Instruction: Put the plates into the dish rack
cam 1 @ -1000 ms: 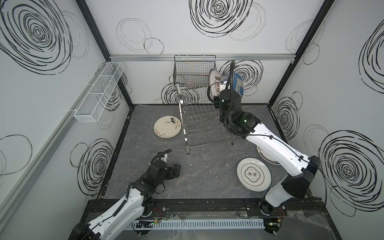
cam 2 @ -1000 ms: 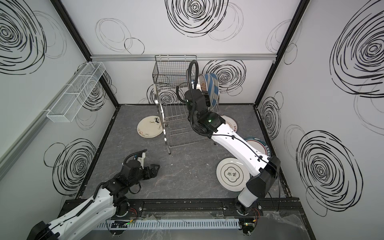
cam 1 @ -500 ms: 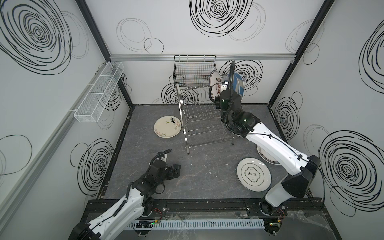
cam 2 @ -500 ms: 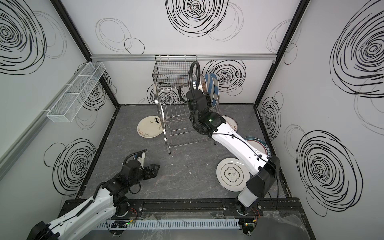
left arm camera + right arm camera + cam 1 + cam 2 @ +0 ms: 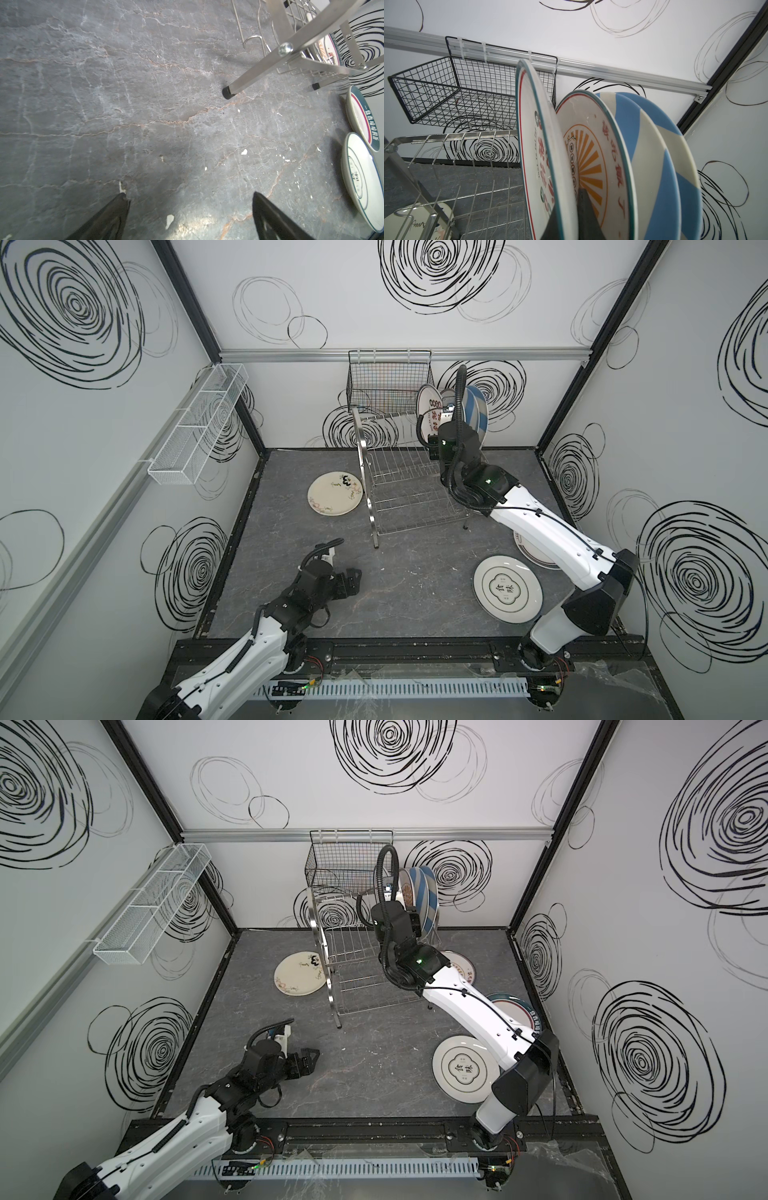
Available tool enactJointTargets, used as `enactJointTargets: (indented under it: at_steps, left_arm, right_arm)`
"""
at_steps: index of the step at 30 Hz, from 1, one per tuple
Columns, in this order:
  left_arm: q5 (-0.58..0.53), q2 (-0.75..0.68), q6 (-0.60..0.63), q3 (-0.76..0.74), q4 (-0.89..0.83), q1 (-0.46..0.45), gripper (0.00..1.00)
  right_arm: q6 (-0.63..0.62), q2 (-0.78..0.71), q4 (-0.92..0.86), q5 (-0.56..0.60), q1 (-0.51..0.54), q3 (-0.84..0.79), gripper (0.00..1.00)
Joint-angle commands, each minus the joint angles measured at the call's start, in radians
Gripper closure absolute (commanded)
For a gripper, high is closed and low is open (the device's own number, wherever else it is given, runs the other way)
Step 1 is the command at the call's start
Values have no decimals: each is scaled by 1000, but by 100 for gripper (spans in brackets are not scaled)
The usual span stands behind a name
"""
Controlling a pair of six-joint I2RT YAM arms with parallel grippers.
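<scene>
In a top view the dish rack (image 5: 405, 485) stands with plates (image 5: 473, 414) on edge at its right end, while the floral plate (image 5: 336, 498) and the character plate (image 5: 508, 588) lie flat, not yet loaded. The left wrist view shows the left gripper (image 5: 190, 209) wide and empty over bare table (image 5: 124, 104) — out of the way, I judge. In the right wrist view the right gripper (image 5: 568, 209) pinches the green-rimmed plate (image 5: 533, 145) by its lower rim, upright beside the sunburst plate (image 5: 589, 158) and two blue-striped plates (image 5: 654, 155) — probably steadying it into a slot.

Right tool (image 5: 568, 209) and its plate (image 5: 537, 145) — seemingly — nudged slightly toward the striped plates (image 5: 643, 155)
</scene>
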Motion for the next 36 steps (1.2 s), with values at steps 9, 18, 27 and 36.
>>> enactJointTargets:
  at_steps: [9,18,27,36]
  left_arm:
    - [4,-2,13,-6,34,0,4]
    - [4,-4,14,-6,33,1,4]
    - [6,-7,14,-6,33,-2,4]
    - [7,-10,13,-6,32,-3,4]
  right_arm:
    - [8,-29,13,52,-1,40,100]
    - [-19,-14,8,116,23,106,100]
    - [5,23,5,90,25,116,100]
    - [26,46,-2,88,24,112,100]
